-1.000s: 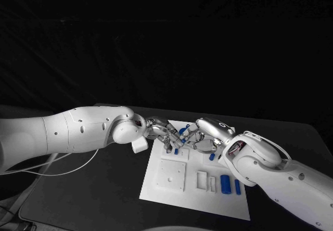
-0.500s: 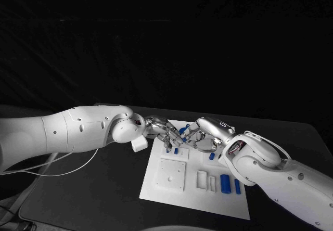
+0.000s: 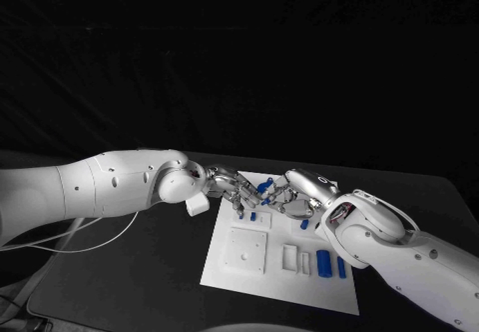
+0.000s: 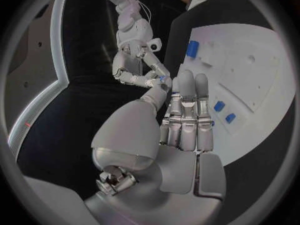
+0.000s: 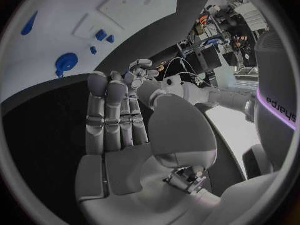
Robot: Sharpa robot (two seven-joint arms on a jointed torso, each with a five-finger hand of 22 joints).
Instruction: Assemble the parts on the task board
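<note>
The white task board (image 3: 284, 285) lies in the middle of the black table. Above its far end my left hand (image 3: 232, 189) and right hand (image 3: 296, 194) meet fingertip to fingertip. A small blue part (image 3: 264, 185) sits between them, clear of the board. In the left wrist view the blue part (image 4: 161, 78) lies at the tips of my right hand's fingers, which hold it. The left hand reaches the same spot, but it is opening. Other blue parts (image 3: 323, 264) lie on the board, and a round one (image 5: 65, 62) shows in the right wrist view.
A raised white square (image 3: 248, 251) and two slotted white blocks (image 3: 296, 259) sit on the board's near half. More blue pieces (image 3: 304, 224) stand under my right hand. A pale cable (image 3: 95, 242) loops over the table at the left.
Both hands have stayed together above the far end of the board. My left hand and the blue part have barely moved.
</note>
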